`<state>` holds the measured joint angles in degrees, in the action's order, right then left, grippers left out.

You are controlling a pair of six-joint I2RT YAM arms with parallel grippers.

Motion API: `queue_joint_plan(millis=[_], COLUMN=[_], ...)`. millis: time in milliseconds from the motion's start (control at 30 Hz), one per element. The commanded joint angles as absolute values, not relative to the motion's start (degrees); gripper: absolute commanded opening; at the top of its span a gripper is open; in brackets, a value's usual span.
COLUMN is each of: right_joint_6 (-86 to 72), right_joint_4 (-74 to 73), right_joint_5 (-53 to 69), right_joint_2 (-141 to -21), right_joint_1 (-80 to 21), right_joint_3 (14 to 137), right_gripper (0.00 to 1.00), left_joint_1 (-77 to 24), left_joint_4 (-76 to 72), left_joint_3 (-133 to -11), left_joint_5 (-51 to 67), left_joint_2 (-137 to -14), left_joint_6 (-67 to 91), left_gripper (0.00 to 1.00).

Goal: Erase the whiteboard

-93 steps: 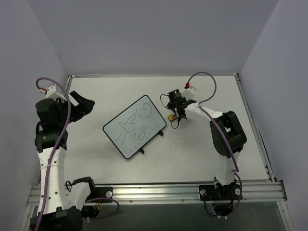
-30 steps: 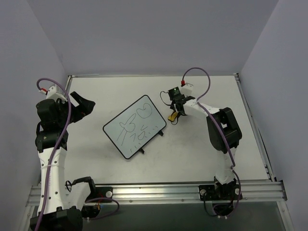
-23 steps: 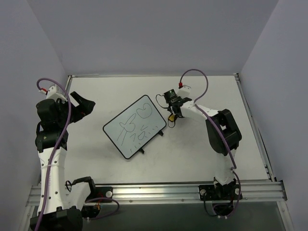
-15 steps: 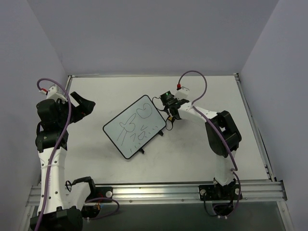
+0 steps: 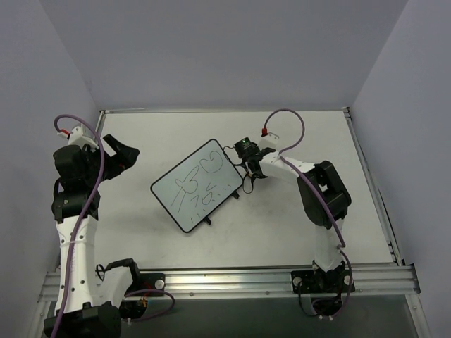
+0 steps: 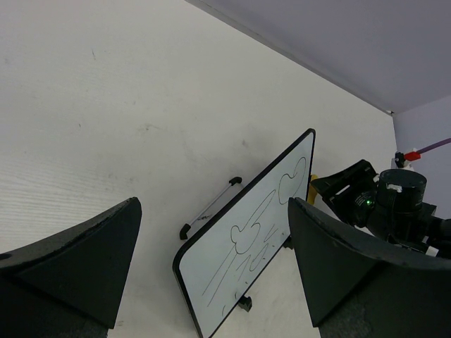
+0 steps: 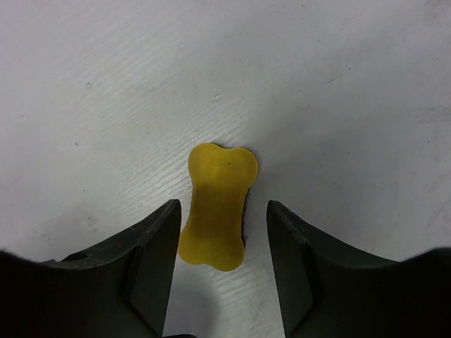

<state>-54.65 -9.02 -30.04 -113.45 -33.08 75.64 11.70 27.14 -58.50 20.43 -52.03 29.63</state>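
Right fingers apart, flanking yellow eraser | left fingers apart | whiteboard scribbled, near eraser

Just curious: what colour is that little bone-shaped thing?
The eraser is yellow; right wrist view shows it best.

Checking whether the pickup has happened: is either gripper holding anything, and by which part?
Nothing is held. The right gripper straddles the small yellow bone-shaped eraser, with a gap showing on one side. The left gripper is open and empty.
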Motion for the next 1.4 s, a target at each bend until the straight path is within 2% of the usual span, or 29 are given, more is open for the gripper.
queue_joint_plan(millis=[0,933,1367], right_joint_6=[-56.43,-56.07,-55.55], right_joint_4=[-10.02,-10.81,-10.99], right_joint_5=[-32.43,-32.78,-33.05], right_joint_2=[-114.61,-116.81,-117.42], right_joint_1=[-33.31,-33.22,-33.31], right_joint_3=[76.73,78.05,78.13], right_gripper=[0.47,0.40,0.33], left_joint_1=[11.43,11.51,11.51], left_joint_4=[25.40,25.40,25.40], left_joint_3=[-58.54,-58.45,-58.45], left_joint_5=[21.45,21.36,21.44], left_joint_2=[-51.68,-51.42,-51.42], left_joint_6=[29.71,29.79,29.79], left_gripper=[0.94,0.94,0.94])
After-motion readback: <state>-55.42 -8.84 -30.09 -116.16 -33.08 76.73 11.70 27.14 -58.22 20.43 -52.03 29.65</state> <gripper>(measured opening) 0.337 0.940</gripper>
